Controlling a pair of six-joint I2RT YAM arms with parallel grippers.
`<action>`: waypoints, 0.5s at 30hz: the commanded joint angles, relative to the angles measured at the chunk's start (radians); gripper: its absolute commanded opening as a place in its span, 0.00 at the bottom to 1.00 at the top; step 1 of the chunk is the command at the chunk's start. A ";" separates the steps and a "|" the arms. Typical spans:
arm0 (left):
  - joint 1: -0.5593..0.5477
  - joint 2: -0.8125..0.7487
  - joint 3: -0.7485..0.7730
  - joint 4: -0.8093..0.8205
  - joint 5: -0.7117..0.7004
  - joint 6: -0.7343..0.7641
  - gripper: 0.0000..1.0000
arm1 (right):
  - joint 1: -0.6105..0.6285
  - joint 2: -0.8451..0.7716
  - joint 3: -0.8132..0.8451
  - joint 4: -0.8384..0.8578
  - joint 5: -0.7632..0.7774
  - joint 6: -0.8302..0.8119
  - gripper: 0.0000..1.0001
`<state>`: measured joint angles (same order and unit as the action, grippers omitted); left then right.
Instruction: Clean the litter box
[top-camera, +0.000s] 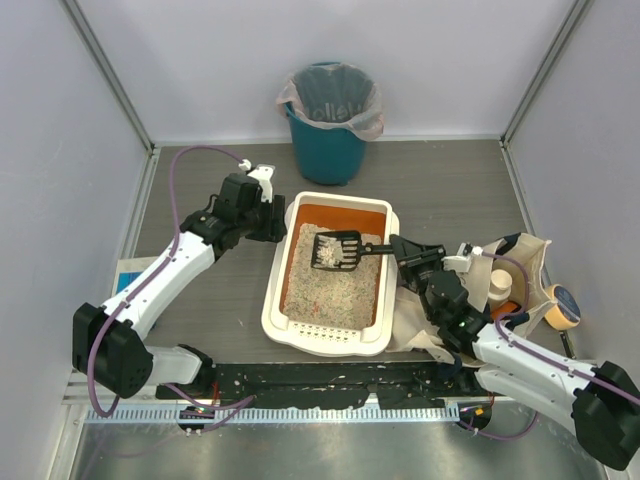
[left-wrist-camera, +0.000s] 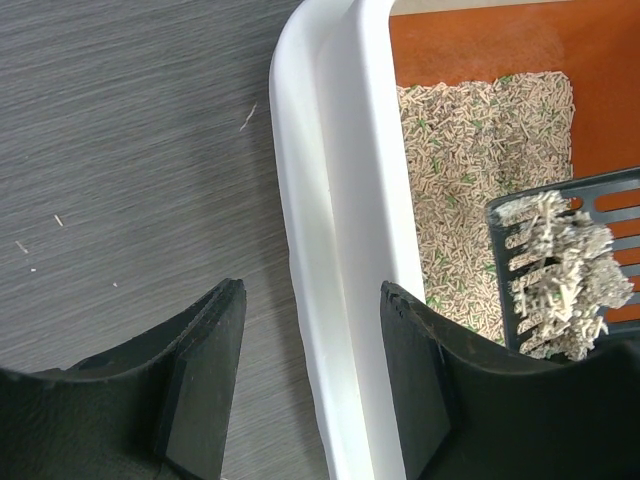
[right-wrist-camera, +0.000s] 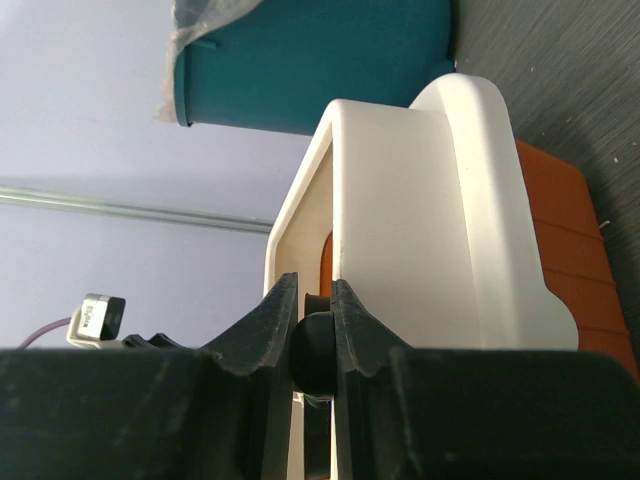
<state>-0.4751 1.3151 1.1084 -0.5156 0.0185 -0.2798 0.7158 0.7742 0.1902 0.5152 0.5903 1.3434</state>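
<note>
- While weighing which step is in hand, look first to the right end effector (top-camera: 400, 250), pinched narrow on the black handle of the scoop (top-camera: 338, 250) and reaching in over the right wall of the litter box (top-camera: 275, 300).
- Find that box in the middle of the desk (top-camera: 450, 190), a little toward the near edge, with its long side running near to far and bare orange showing on the inner wall at the far end.
- See the scoop head held roughly level over the litter (top-camera: 335, 290) toward the far end, loaded with a pale clump (top-camera: 325, 255). Apparently lifted clear, though hard to be sure from above.
- Judge the step so: waste gathered, carry to the bin (top-camera: 328, 120) not yet made.
- Note the left end effector (left-wrist-camera: 312, 300), spread wide at the far-left corner of the box, both fingers (left-wrist-camera: 205, 370) outside the raised white rim. Cannot tell whether touching; probably placed to steady the box.
- Next, probably: sift loose pellets back through the slots over the box, then raise the scoop above the far wall.
- Keep it level, carry toward the middle of the far edge, where the lined teal bin stands just beyond the box, and tip only once over the liner.
- Expect the clump to crumble if jolted; move slowly.
</note>
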 joint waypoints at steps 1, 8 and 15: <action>-0.007 -0.025 -0.002 0.017 -0.011 0.011 0.60 | -0.029 0.049 0.022 0.076 -0.092 -0.038 0.01; -0.008 -0.025 -0.004 0.015 -0.009 0.016 0.59 | -0.050 0.008 -0.027 0.059 -0.074 0.017 0.01; -0.011 -0.014 -0.002 0.015 -0.012 0.014 0.60 | -0.052 0.063 0.066 -0.024 -0.145 -0.087 0.01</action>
<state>-0.4782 1.3151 1.1084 -0.5167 0.0116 -0.2790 0.6701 0.7925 0.1608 0.5983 0.4961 1.3369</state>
